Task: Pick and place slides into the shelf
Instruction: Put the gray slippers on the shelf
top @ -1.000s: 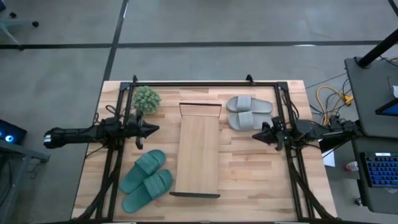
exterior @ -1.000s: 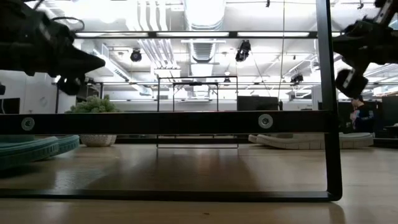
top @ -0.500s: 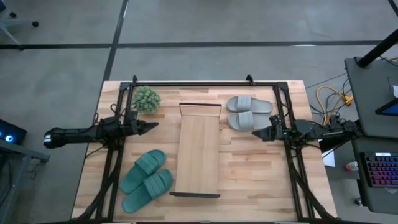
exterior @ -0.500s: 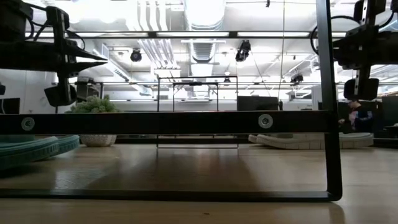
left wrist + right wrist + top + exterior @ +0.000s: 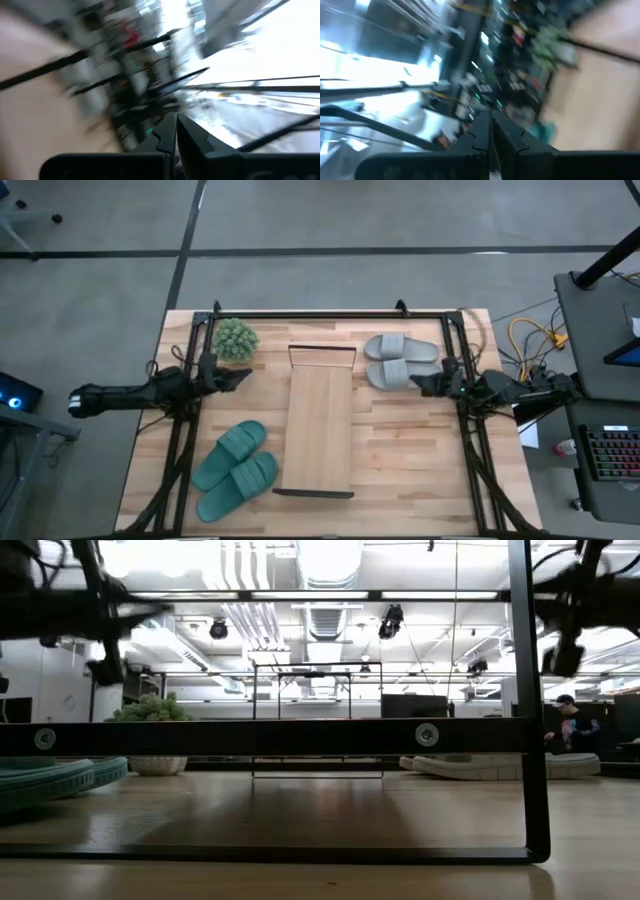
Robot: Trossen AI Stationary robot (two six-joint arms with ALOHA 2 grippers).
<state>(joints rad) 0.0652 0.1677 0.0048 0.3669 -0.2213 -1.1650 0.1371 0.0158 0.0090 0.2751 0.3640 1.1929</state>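
Left claw: my left claw (image 5: 243, 375) hung pinched shut and empty at centre left of the high view, near the plant (image 5: 236, 338).
Right claw: my right claw (image 5: 414, 383) was shut too, holding nothing, beside the grey slides (image 5: 399, 360).
Green slides: soft green slides (image 5: 236, 468), wide straps, lower left.
Shelf: bare pale plank shelf (image 5: 320, 430), thin black end frames, mid-table.
Risk: closed fingers might shove a slide rather than grip it.
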